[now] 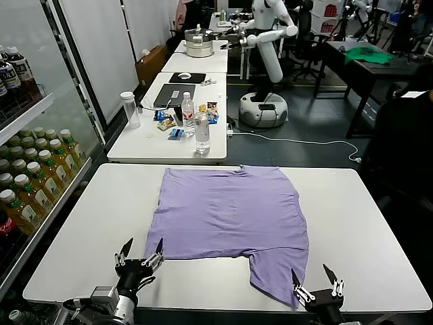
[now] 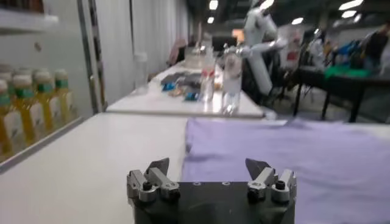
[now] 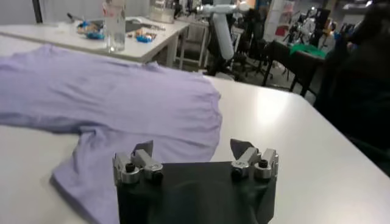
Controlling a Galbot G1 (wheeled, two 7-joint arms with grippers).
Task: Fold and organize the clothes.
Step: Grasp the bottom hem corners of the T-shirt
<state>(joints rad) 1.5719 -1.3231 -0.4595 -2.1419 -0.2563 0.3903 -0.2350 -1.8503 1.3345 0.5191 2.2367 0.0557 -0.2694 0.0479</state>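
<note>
Hovering both my left gripper (image 1: 139, 254) and right gripper (image 1: 316, 282) open and empty at the near edge, I risk pinching only one layer of the soft lavender cotton T-shirt (image 1: 230, 217), bunching its near-right sleeve.

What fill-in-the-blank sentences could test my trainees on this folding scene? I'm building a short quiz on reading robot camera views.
1. The lavender T-shirt lies spread flat on the ____ table.
2. The left gripper sits near the table's front edge with its fingers ____.
3. The right gripper hovers beside the shirt's ____, holding nothing.
4. On the table beyond stands a clear water ____.

Missing words: white; open; sleeve; bottle
</note>
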